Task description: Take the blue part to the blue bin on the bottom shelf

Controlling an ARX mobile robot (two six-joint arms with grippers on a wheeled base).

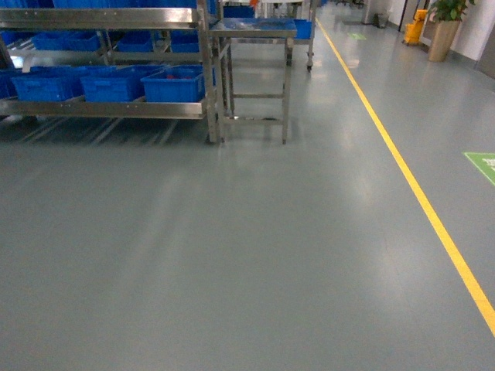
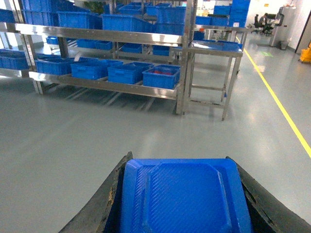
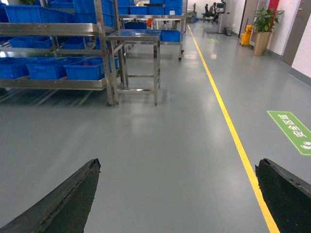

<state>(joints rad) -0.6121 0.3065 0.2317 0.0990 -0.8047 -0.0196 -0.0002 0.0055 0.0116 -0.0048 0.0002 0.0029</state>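
Several bright-blue plastic crates on the bottom shelf (image 2: 104,86) of the stainless-steel rack, well ahead across bare grey floor (image 1: 247,255); target blue bin (image 2: 130,73) not yet singled out. Best approached squarely, stopping short of the shelf's front rail. Left gripper (image 2: 184,199) closed around flat blue moulded part (image 2: 183,194), kept level. Right gripper (image 3: 177,194) spread wide, empty.

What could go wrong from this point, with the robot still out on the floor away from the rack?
The left gripper holds the blue part by its edges only, so driving might shake it loose. Several near-identical blue bins line the bottom shelf, so the wrong one could get picked. The steel table stands tight beside the rack, so the base might clip its legs on approach.
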